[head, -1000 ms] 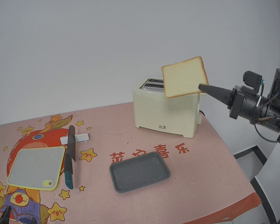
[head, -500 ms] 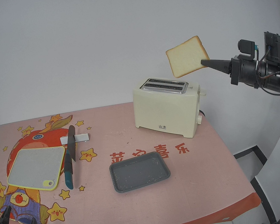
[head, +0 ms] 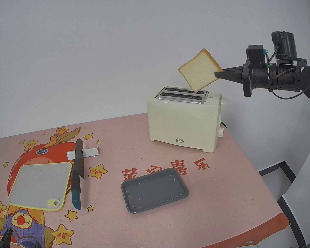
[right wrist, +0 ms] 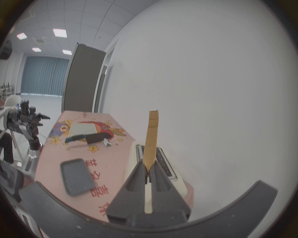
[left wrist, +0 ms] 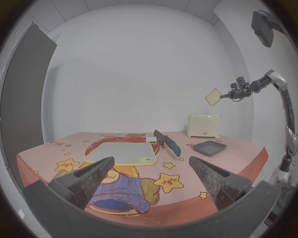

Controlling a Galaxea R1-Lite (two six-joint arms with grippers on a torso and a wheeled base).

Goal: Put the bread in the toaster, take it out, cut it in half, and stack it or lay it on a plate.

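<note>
Toaster top: 2 slots uncovered, but bread pinched in the right gripper hangs tilted just above them. Wall close behind toaster. Wide tabletop gap between tray and knife. Knife lies just beside cutting board, crowding that edge.

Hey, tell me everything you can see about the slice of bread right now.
The bread slice is one square piece with a pale cream face and a tan crust all round; it looks untoasted. It hangs in the air, standing on edge and tilted so one corner points down, above the slots of the toaster without touching it. The right pincer is shut on its side edge; nothing else touches it.
</note>
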